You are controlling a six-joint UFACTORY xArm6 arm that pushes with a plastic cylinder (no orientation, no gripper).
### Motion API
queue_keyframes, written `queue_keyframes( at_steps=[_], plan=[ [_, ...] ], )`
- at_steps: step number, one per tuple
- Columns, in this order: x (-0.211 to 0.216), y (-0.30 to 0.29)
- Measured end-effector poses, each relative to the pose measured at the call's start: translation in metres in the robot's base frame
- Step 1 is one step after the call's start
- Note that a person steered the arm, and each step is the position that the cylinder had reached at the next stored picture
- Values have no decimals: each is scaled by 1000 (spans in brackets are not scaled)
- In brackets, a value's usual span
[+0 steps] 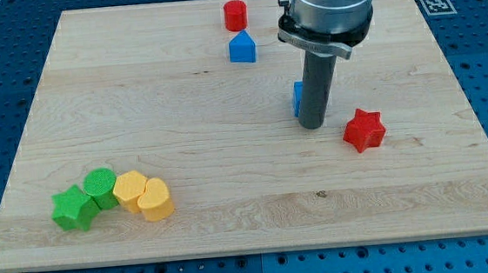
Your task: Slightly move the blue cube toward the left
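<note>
The blue cube (298, 98) sits right of the board's middle, mostly hidden behind my rod; only its left edge shows. My tip (312, 127) rests on the board just in front of and to the right of the cube, close to or touching it. A red star (364, 130) lies a short way to the tip's right.
A blue house-shaped block (241, 48) and a red cylinder (234, 15) sit near the view's top, left of the rod. At bottom left cluster a green star (73, 208), a green cylinder (101, 186), a yellow hexagon (130, 190) and a yellow heart (155, 199).
</note>
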State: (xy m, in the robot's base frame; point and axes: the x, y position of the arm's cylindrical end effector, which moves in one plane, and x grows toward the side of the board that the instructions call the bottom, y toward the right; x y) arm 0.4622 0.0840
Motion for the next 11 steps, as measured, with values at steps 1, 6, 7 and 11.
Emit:
queue_keyframes(
  at_steps=[1, 6, 7, 11],
  plan=[
    [-27, 0],
    [-99, 66],
    [-99, 52],
    [-101, 40]
  ],
)
